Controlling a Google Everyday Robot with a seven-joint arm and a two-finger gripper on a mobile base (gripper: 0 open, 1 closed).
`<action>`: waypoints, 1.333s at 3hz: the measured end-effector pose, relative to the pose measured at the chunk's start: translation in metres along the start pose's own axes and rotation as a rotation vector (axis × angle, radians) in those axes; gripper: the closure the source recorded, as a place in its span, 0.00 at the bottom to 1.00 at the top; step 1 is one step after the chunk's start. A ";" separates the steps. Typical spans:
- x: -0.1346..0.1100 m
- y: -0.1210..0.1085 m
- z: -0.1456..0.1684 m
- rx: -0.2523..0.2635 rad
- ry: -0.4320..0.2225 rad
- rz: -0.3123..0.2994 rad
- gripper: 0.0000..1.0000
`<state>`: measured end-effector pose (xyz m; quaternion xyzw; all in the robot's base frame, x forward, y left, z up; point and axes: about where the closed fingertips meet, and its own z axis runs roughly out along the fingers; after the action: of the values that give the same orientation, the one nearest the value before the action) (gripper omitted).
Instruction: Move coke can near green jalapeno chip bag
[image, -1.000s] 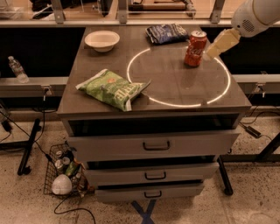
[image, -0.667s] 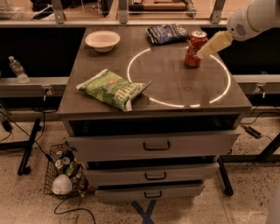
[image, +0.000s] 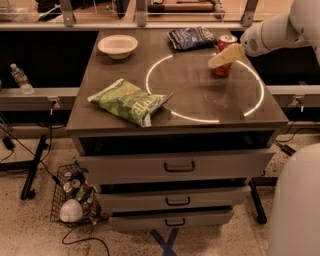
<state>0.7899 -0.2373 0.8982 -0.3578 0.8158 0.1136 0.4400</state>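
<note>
The robot's arm (image: 280, 31) reached in from the right over the counter (image: 200, 95), its pale claw (image: 219, 59) lying across the front of the coke can (image: 222, 70) at the far right of the top. Whether the claw was apart or clamped on the can could not be told from this angle. The can stood upright, red with a silver top, just inside the far right arc of a white ring (image: 200, 120) marked on the dark surface. Just behind it and to the left lay a dark blue bag (image: 191, 37) at the back edge. The green chip bag (image: 131, 101) lay flat near the front left of the counter, well apart from the can, its right corner overlapping the ring's left side. A white bowl (image: 117, 46) sat at the far left corner. Below the top, three drawers (image: 172, 166) stood partly pulled out, each lower one showing less. On the speckled floor to the left, a wire basket (image: 75, 200) held assorted items, and a water bottle (image: 20, 79) stood on a ledge beside the counter.
</note>
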 end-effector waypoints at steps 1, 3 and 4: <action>-0.002 -0.004 0.019 -0.025 -0.060 0.057 0.18; -0.021 0.033 0.009 -0.152 -0.139 0.078 0.72; -0.042 0.081 -0.012 -0.272 -0.200 0.053 0.96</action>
<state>0.7416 -0.1651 0.9285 -0.3792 0.7541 0.2696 0.4634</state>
